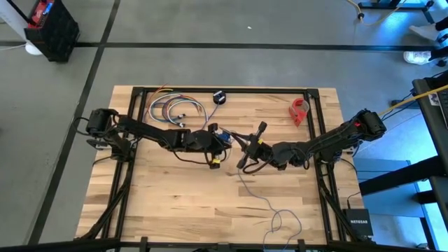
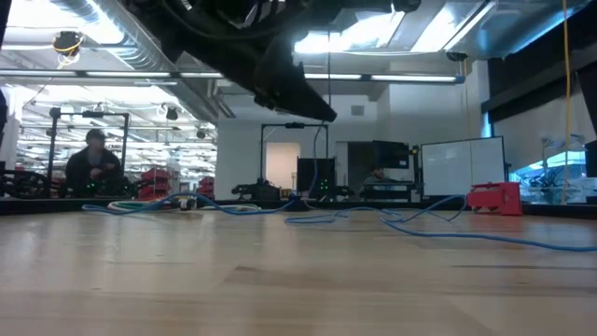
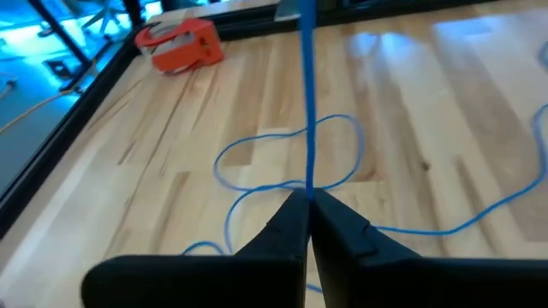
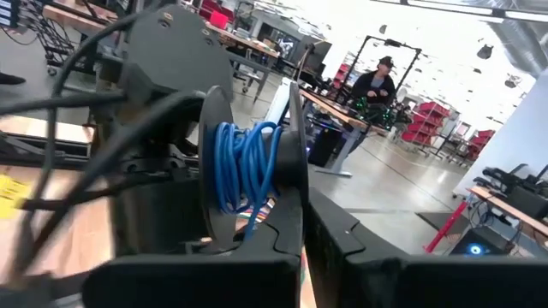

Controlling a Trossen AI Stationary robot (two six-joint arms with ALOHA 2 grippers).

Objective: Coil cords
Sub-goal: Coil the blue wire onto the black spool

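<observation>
My left jaws (image 3: 306, 224) are closed together on the thin cord (image 3: 308, 111). In the left wrist view the cord runs taut and straight away from the pinch point, and its slack lies in loose loops on the tabletop (image 3: 411, 103) beyond. A red tape holder (image 3: 178, 44) sits near the tabletop's edge.

My right jaws (image 4: 304, 231) are clamped shut on the rim of the black spool (image 4: 257, 162). The spool stands on edge between the fingers, and several turns of the cord are wound around its core.

In the high view both arms reach inward from their bases at the tabletop's sides. The left gripper (image 1: 217, 150) and the right gripper (image 1: 252, 148) sit near each other over the middle of the tabletop. From there the free cord trails toward the near edge and ends in loose loops.

A bundle of coloured cables (image 1: 171, 108) lies toward the far left corner, well apart from both grippers. A small black item (image 1: 220, 97) rests near the far edge.

In the low view a person (image 2: 93, 163) is in the room behind the tabletop.
</observation>
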